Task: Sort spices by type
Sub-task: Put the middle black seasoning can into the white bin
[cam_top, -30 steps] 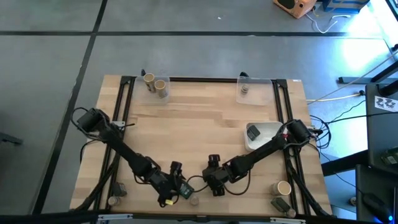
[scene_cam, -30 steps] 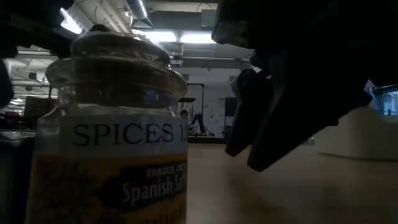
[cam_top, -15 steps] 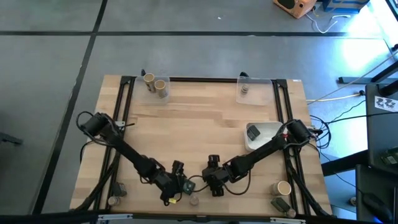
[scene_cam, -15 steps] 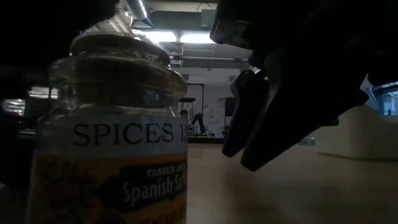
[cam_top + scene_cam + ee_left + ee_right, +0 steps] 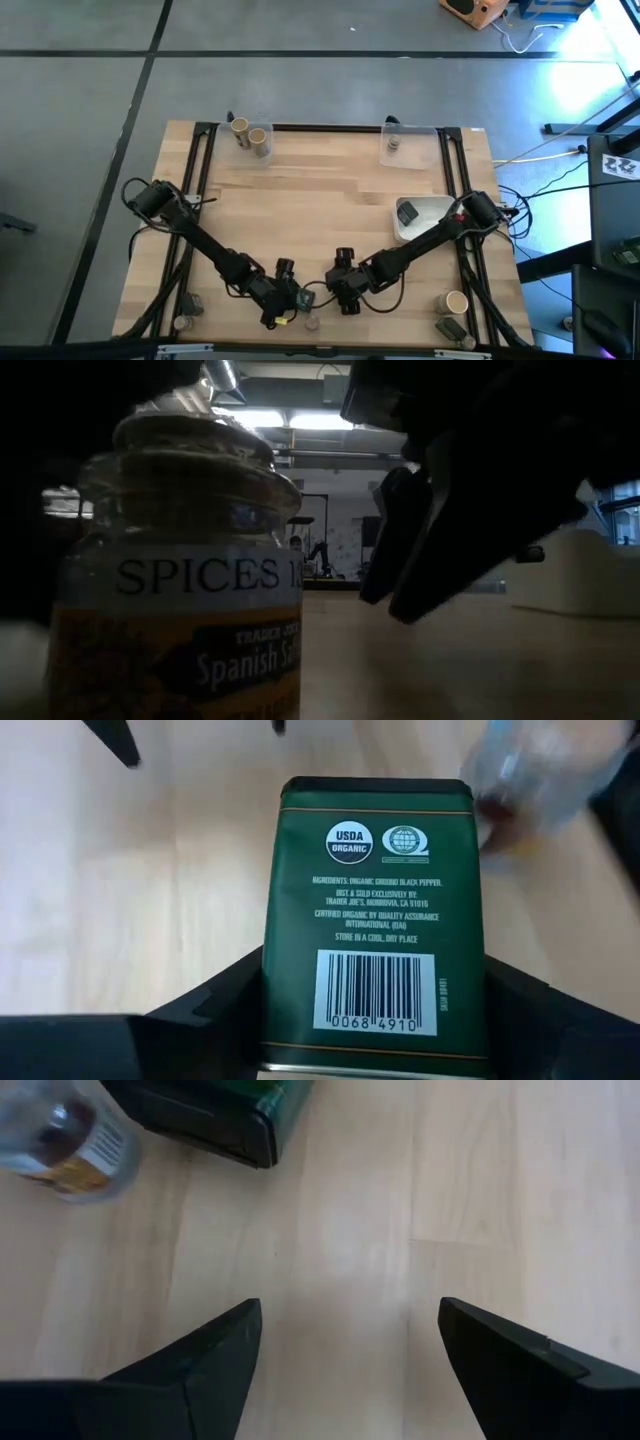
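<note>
Thing to move: a green pepper tin (image 5: 374, 920), held just above the wooden table (image 5: 330, 190) near its front edge.
Left gripper (image 5: 292, 300): the tin sits right between its two fingers, one on each side. They hold it.
Which way the tin points: its long side runs straight out from the left gripper.
Small saffron jar (image 5: 180, 600): it stands just beside the tin's far end.
Right gripper (image 5: 342, 297): spread wide with nothing in it, close by, over bare wood.
Nearer arm: the left one, I think, so the lift is its job.
</note>
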Controlling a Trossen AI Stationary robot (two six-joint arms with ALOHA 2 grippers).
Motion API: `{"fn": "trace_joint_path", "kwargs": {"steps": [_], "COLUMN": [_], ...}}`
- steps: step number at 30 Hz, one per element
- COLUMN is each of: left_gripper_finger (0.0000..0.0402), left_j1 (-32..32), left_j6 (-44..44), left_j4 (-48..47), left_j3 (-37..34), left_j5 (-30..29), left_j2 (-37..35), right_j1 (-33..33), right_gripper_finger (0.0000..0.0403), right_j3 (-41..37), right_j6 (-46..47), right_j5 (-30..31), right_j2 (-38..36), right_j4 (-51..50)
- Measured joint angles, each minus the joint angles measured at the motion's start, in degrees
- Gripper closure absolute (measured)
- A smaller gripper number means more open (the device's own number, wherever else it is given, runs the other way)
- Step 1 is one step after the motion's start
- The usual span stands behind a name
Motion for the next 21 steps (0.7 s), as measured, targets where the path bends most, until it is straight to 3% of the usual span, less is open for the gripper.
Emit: {"fn": "trace_joint_path", "kwargs": {"steps": [9, 16, 21], "left_gripper_finger": [0.0139, 0.0145, 0.014], "left_j1": [0.0, 0.5, 1.0], "left_j6": [-2.8, -5.5, -7.9], "left_j4": [-1.2, -1.0, -0.5], "left_j3": [0.0, 0.0, 0.0], "left_j5": [-3.1, -4.7, -4.9], "left_j2": [-5.3, -9.0, -11.6], "right_j1": [2.6, 7.3, 9.3], "right_gripper_finger": [0.01, 0.01, 0.01], "right_j3": [0.0, 0.0, 0.0], "right_j6": [-4.7, -15.4, -22.4], "right_j5": [5.8, 16.5, 20.6], "right_j2": [-8.1, -10.1, -10.1], "right_j4": [-3.0, 4.7, 9.0]}}
